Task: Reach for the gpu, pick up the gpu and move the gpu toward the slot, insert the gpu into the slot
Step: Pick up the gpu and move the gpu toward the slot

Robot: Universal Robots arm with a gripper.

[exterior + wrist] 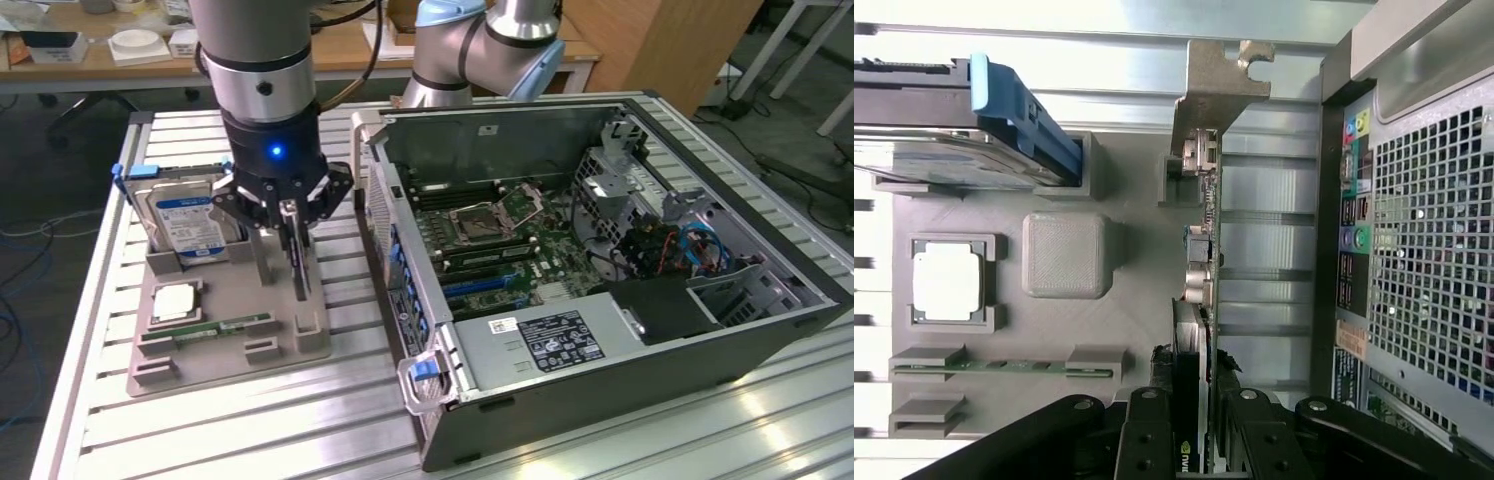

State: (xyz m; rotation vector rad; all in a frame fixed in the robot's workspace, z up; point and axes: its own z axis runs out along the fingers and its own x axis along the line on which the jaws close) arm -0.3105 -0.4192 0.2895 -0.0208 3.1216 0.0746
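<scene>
The gpu (298,262), a thin dark card, stands on edge over the grey holder tray (234,352) at the exterior view's left. My gripper (291,228) comes down on it from above and is shut on its upper edge. In the wrist view the gpu (1202,250) runs edge-on away from my gripper (1194,445), its pale metal bracket (1216,90) at the far end, and a black finger (1146,440) presses each side. Whether the card is clear of its holder I cannot tell. Blue expansion slots (483,285) lie on the motherboard inside the open case.
On the tray are a blue-labelled hard drive (187,215) (944,160), a processor (176,300) (947,283) and a green memory stick (214,326) (984,367). The open computer case (667,345) lies right of the tray, its perforated rear panel (1429,250) close to the card. Another arm's base (481,50) stands behind.
</scene>
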